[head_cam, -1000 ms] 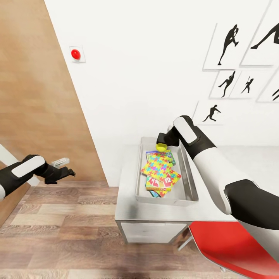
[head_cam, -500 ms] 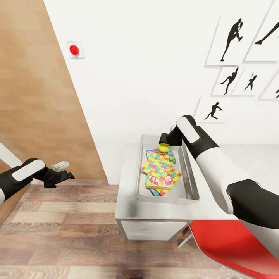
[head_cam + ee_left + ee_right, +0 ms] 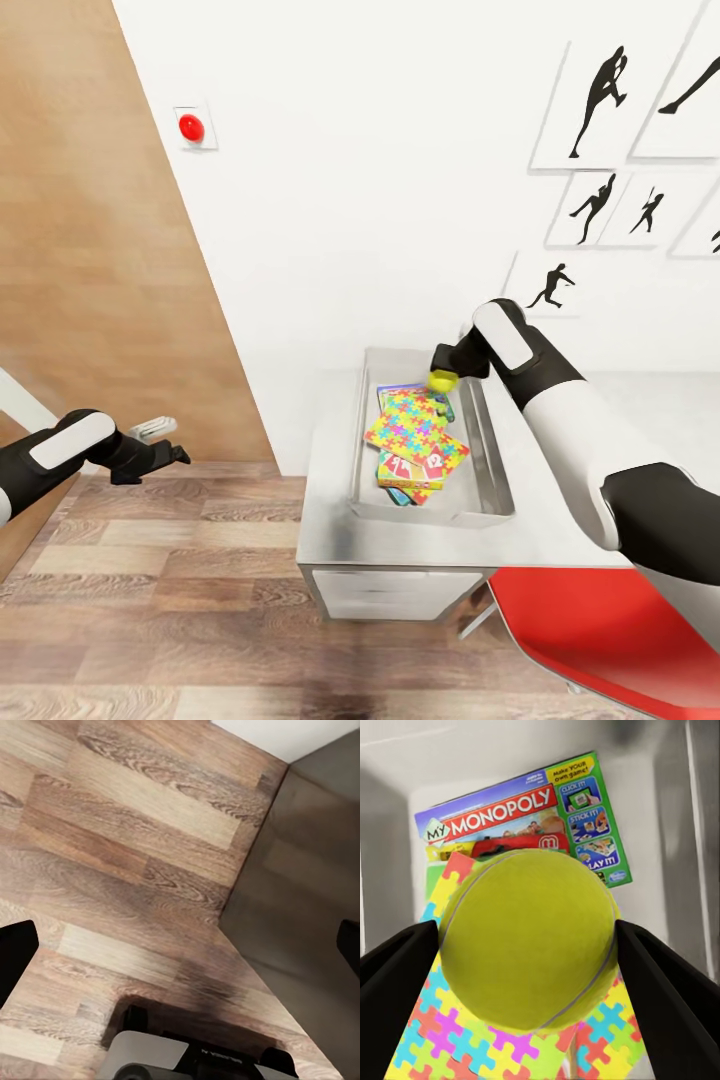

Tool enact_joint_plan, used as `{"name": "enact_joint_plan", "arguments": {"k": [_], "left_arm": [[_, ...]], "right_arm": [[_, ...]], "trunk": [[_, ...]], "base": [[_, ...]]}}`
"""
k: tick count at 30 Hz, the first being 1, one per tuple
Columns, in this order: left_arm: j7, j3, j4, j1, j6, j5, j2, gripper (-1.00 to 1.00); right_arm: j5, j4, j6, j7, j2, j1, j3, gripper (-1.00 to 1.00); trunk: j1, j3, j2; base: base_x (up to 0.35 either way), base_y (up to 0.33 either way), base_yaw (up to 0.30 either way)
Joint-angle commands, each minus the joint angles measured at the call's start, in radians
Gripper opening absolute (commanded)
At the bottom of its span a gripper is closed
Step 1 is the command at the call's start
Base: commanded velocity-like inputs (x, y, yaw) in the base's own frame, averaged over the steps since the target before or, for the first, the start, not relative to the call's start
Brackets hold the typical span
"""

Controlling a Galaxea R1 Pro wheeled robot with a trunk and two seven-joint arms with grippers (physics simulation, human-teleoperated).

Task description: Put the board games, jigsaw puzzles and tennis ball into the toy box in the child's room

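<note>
White wall backs table (image 3: 330, 520); toy box (image 3: 495, 490) holds puzzles (image 3: 408, 428) and games (image 3: 405, 475). Right gripper (image 3: 447, 372) clamps ball (image 3: 442, 380) above its far end. Left gripper (image 3: 165, 452) spread wide over floor (image 3: 150, 600).

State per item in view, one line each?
Tennis ball: held by the right gripper, above the toy box.
Jigsaw puzzles: in the toy box.
Board games: in the toy box, partly under the puzzles.
Left gripper: open, empty.
</note>
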Motion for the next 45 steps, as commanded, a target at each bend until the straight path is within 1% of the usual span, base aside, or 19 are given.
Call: {"name": "enact_joint_plan", "arguments": {"k": [1, 2, 5, 7, 9, 11, 18, 31, 45], "left_arm": [[0.008, -0.006, -0.002, -0.002, -0.002, 0.009, 0.001, 1.0], [0.008, -0.006, -0.002, -0.002, -0.002, 0.007, 0.001, 1.0], [0.008, -0.006, -0.002, -0.001, -0.002, 0.006, 0.0, 1.0], [0.008, -0.006, -0.002, -0.001, -0.002, 0.005, 0.0, 1.0], [0.008, -0.006, -0.002, -0.001, -0.003, 0.005, 0.0, 1.0], [0.008, -0.006, -0.002, -0.001, -0.003, 0.005, 0.001, 1.0], [0.008, -0.006, -0.002, -0.001, -0.003, 0.005, 0.001, 1.0], [0.008, -0.006, -0.002, -0.001, -0.003, 0.005, 0.001, 1.0], [0.006, -0.006, -0.002, -0.001, -0.001, 0.005, 0.001, 1.0]], "right_arm": [[-0.01, -0.001, 0.001, -0.009, -0.005, -0.001, 0.006, -1.0], [-0.003, -0.001, 0.0, -0.009, -0.008, -0.001, 0.006, -1.0], [0.045, 0.0, 0.001, -0.009, -0.009, -0.001, 0.006, -1.0], [0.101, 0.0, 0.0, -0.008, -0.003, -0.001, 0.005, -1.0], [0.134, 0.001, 0.0, -0.008, -0.001, -0.001, 0.003, -1.0], [0.155, 0.001, 0.0, -0.006, -0.001, -0.001, 0.001, -1.0], [0.169, 0.002, 0.0, -0.005, 0.003, -0.001, 0.001, -1.0], [0.172, 0.002, 0.0, 0.001, 0.003, -0.001, 0.001, -1.0], [0.171, 0.002, 0.004, 0.004, -0.005, -0.001, -0.005, -1.0]], "trunk": [[0.001, -0.002, -0.002], [0.001, -0.002, -0.002], [0.001, -0.002, -0.002], [0.001, -0.002, -0.002], [0.001, -0.003, -0.002], [0.001, -0.004, -0.002], [0.001, -0.015, -0.002], [0.001, -0.036, -0.002], [0.001, -0.059, -0.002]], "base": [[0.0, 0.0, 0.0], [0.0, 0.0, 0.0], [0.0, 0.0, 0.0], [0.0, 0.0, 0.0], [0.0, 0.0, 0.0], [0.0, 0.0, 0.0], [0.0, 0.0, 0.0], [0.0, 0.0, 0.0], [0.0, 0.0, 0.0]]}}
